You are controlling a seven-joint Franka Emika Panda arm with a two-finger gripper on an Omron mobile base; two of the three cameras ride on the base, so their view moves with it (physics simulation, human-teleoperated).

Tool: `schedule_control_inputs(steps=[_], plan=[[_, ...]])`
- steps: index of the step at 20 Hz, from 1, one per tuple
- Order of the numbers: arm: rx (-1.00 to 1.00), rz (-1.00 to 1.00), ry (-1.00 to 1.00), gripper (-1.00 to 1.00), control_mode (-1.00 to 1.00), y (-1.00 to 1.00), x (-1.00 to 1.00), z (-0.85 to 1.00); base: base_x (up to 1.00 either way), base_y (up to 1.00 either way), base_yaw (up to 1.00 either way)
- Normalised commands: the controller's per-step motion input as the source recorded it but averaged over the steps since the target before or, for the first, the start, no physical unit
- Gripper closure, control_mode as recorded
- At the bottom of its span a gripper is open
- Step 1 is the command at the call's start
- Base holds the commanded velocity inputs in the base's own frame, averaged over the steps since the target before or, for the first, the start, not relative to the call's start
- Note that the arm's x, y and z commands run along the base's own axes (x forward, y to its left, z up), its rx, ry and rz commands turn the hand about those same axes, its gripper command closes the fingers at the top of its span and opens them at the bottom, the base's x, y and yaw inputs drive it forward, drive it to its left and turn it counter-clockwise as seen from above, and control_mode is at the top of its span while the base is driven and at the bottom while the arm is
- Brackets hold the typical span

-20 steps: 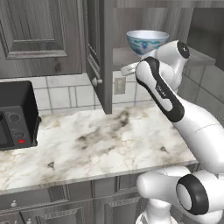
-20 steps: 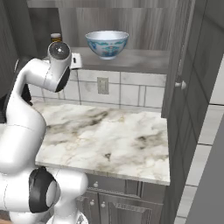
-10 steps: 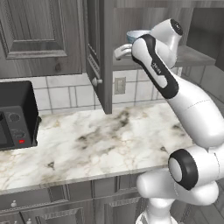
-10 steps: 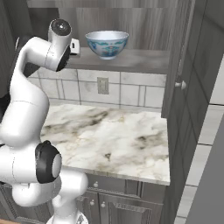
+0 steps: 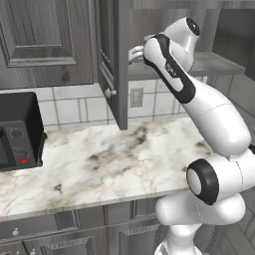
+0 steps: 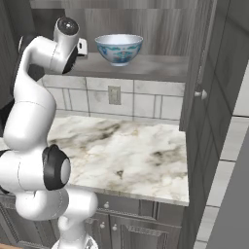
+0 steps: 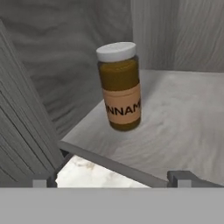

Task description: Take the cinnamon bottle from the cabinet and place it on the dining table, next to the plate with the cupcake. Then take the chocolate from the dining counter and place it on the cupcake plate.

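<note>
Amber-brown under a pale lid, the cinnamon bottle (image 7: 120, 86) stands upright on the cabinet (image 7: 183, 113) shelf, near the front edge, at about twelve o'clock from your gripper (image 7: 113, 178). The jaws are spread wide and hold nothing; the jar is well clear of both tips. Judge it light, rigid and smooth-sided, likely slippery and easy to tip. Take it across the labelled middle of the body, below the lid, squarely from either side.

We see our arm (image 5: 199, 104) raised high, elbow bent, wrist turned level; our gripper (image 7: 113, 178) has its fingertips (image 7: 40, 181) spread fully apart, holding nothing.
</note>
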Motion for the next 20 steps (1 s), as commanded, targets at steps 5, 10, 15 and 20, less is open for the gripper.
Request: schedule_control_inputs(steps=[5, 10, 15, 20], plan=[[0.00, 0.00, -0.13, -1.00, -1.00, 0.15, 0.19, -0.03, 0.00, 0.00, 0.00], [0.10, 0.00, 0.11, -1.00, -1.00, 0.00, 0.31, 0.08, 0.00, 0.00, 0.00], [0.11, 0.00, 0.17, -1.00, -1.00, 0.00, 0.23, 0.05, 0.00, 0.00, 0.00], [0.01, 0.01, 0.02, -1.00, -1.00, 0.00, 0.15, -0.04, 0.00, 0.00, 0.00]])
